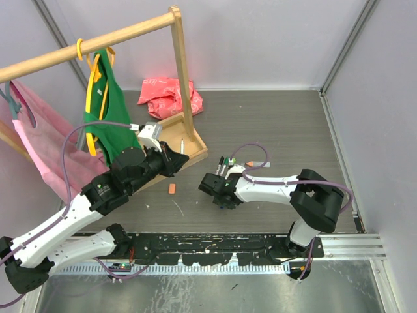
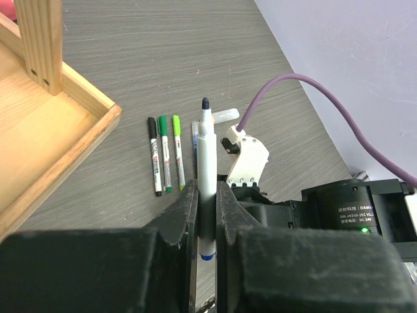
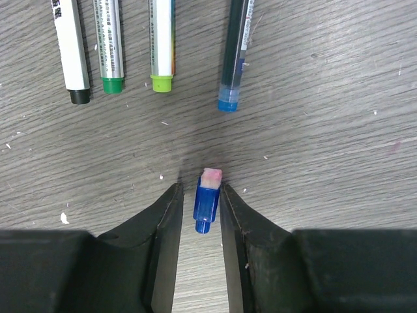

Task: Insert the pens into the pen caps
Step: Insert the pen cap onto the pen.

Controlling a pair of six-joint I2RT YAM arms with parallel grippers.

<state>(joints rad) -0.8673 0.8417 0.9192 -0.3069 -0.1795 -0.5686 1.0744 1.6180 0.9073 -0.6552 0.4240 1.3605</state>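
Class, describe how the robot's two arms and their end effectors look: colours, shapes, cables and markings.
Both the left arm and right arm have white tubular links joined by black motor housings. A purple cable runs along each. One black housing carries white printed lettering and a green light. The left end effector and right end effector have black, tapering fingers.

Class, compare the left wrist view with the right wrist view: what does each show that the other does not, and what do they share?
Left wrist only: the left hand shut on an uncapped pen, dark tip pointing away; the wooden tray; the right arm with its purple cable.
Right wrist only: the blue cap between the fingers of the open right hand, a gap showing on one side.
Both: the black pen, green pen and lime pen lying side by side on the table.
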